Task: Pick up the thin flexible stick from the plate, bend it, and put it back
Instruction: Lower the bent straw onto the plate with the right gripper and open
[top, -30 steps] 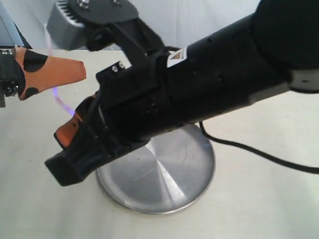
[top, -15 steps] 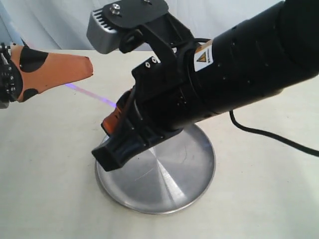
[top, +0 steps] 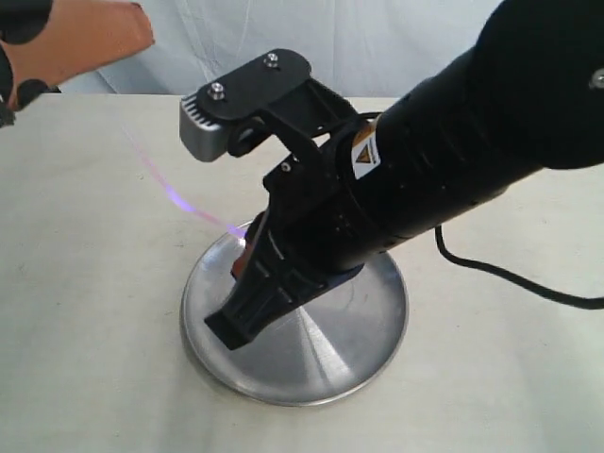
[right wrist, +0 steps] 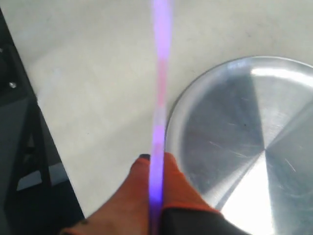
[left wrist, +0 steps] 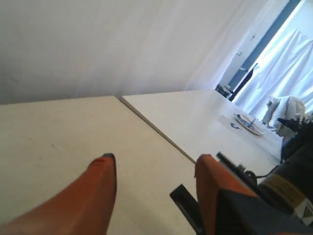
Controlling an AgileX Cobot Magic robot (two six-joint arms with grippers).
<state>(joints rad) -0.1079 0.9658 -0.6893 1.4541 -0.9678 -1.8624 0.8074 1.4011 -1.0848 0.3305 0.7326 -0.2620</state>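
Cream table (top: 85, 330) spreads wide around the plate (top: 349, 349); right claw (right wrist: 155, 161) clamps the stick (right wrist: 160, 73), left claw (left wrist: 155, 161) gapes apart

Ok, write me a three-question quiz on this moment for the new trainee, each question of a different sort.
1. True or false: the thin flexible stick lies flat in the plate.
2. Which is shut on the stick? A: left gripper. B: right gripper. C: both.
3. Fill the gap: in the left wrist view, the left gripper's jaws stand ____, with nothing between them.

Key: 1 false, it is held up and slants away past the plate's rim. 2 B. 3 open.
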